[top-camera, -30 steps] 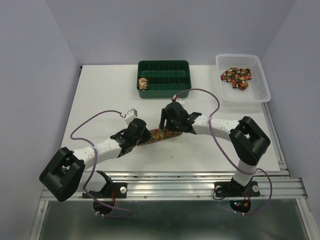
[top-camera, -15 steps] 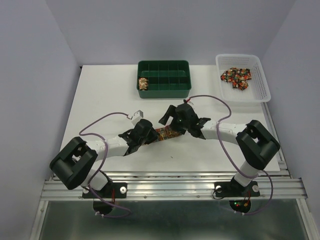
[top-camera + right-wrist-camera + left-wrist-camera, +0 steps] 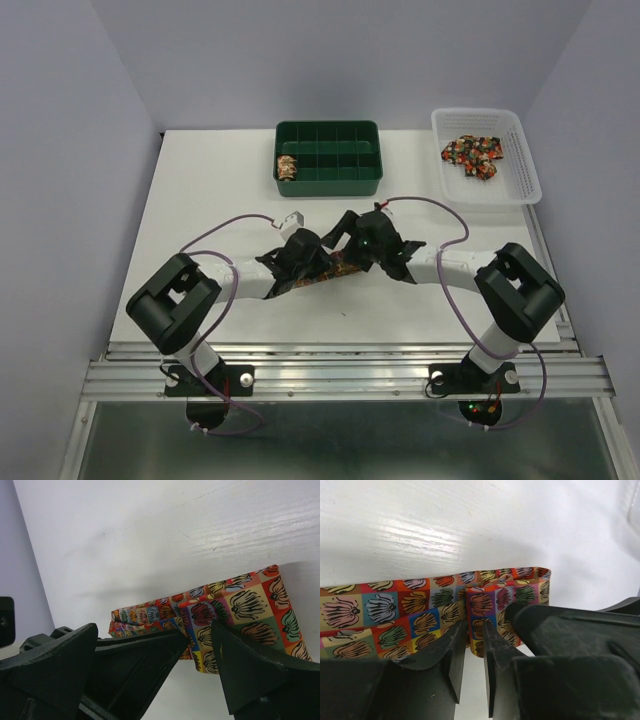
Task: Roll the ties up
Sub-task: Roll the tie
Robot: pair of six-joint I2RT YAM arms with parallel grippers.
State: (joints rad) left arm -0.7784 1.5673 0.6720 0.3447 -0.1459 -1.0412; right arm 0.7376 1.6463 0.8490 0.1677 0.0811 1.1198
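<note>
Tie (image 3: 395,615) lies on the table (image 3: 200,200), left gripper (image 3: 474,640) clamped on its folded end, right gripper (image 3: 348,250) with jaws wide apart astride the strip, crowding the left's fingers, while beyond sit a green tray (image 3: 360,186) holding one roll (image 3: 287,166) and a white basket (image 3: 526,172) of loose ties (image 3: 472,153).

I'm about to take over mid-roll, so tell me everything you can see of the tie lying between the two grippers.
The tie is a flat fabric strip printed with red, orange, blue and tan squares, each bearing a shell-like motif. It lies on the white table, one end folded back on itself. The left gripper pinches that fold; the right gripper straddles it, jaws wide open.
</note>
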